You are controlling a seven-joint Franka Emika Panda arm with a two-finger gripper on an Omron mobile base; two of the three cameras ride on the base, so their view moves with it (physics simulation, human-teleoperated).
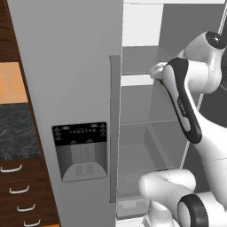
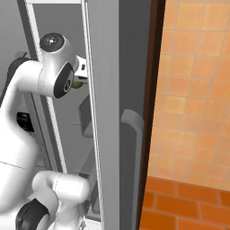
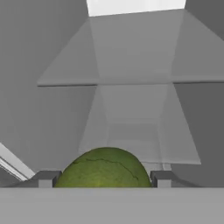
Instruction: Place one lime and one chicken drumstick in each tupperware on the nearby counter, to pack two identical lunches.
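- Left base view: white arm (image 1: pixel 188 106) at 3 o'clock, reaching from lower right into open fridge compartment (image 1: pixel 146 146); shelves grey and bare where visible. Closed fridge door (image 1: pixel 66 88) with dispenser panel (image 1: pixel 80 150) at 7 o'clock, vertical handle (image 1: pixel 115 128) at centre. Strip of marbled counter (image 1: pixel 15 131) at 9 o'clock, above dark drawers (image 1: pixel 22 195) with curved silver handles. Tupperware not among the visible items.
- Right base view: arm at 9 o'clock, wrist inside fridge; small green patch, taken as the lime (image 2: pixel 79 83), just beside wrist at 10 o'clock. Grey door edge (image 2: pixel 108 112) at centre, orange tiled wall (image 2: pixel 193 90) at 3 o'clock.
- Hand view: lime at 6 o'clock, seated between both fingertips (image 3: pixel 47 178) of gripper (image 3: pixel 104 179); jaws at middling spread, apparently closed onto the fruit. Fridge shelves receding toward 12 o'clock.
- Risk, judged: round, smooth fruit held on two small pads; likely to roll out under a quick swing.
- Risk, judged: tight compartment; elbow or lime liable to clip shelf or door edge on withdrawal, knocking fruit loose.
- Risk, judged: counter well off to the left; long carry, more chance of slip.
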